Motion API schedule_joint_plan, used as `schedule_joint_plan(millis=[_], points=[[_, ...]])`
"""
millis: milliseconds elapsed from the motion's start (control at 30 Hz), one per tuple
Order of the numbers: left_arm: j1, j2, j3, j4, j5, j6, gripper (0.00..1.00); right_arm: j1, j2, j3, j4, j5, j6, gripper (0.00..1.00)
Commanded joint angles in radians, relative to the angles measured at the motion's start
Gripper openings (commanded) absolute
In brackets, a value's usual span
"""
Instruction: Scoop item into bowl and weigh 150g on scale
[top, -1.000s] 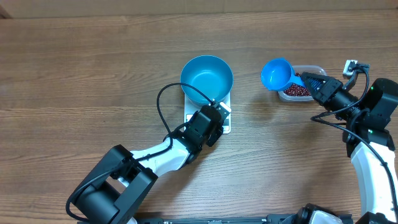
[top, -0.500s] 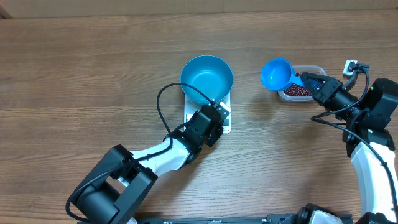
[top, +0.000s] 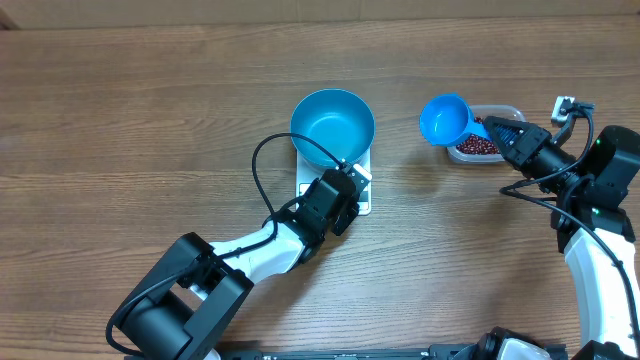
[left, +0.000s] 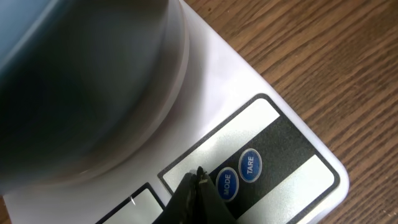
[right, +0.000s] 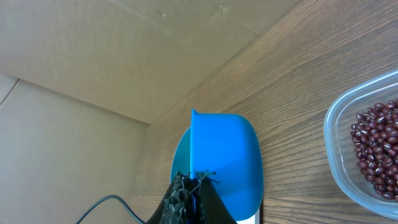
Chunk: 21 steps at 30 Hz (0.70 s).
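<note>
The blue bowl (top: 333, 122) stands on the white scale (top: 304, 187) and looks bare inside. My left gripper (top: 356, 178) is shut, with nothing in it. Its tip (left: 199, 175) rests on the scale's label strip (left: 280, 165), just left of the MODE button (left: 226, 183). The bowl (left: 81, 81) fills the upper left of the left wrist view, blurred. My right gripper (top: 490, 126) is shut on the handle of a blue scoop (top: 445, 118), held just left of the clear tub (top: 511, 109) of red-brown beans (top: 478, 147). In the right wrist view the scoop (right: 225, 155) hides its own inside.
The tub (right: 333, 124) with beans (right: 376, 146) lies at the right edge of the right wrist view. A black cable (top: 258, 165) loops from the left arm over the table. Bare wood surrounds the scale, and a cardboard wall (right: 124, 50) runs along the table's far side.
</note>
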<state>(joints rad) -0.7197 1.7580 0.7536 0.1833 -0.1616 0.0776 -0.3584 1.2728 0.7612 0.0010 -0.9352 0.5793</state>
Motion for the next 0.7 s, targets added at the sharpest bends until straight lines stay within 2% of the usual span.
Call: schedule_joint_plan(millis=[0, 667], points=[[0.006, 0.016, -0.01, -0.002, 0.007, -0.01, 0.04, -0.004, -0.004, 0.019, 0.001, 0.002, -0.009, 0.04], [0.006, 0.015, -0.01, -0.03, 0.005, -0.01, 0.04, -0.004, -0.004, 0.019, 0.001, 0.003, -0.009, 0.04]])
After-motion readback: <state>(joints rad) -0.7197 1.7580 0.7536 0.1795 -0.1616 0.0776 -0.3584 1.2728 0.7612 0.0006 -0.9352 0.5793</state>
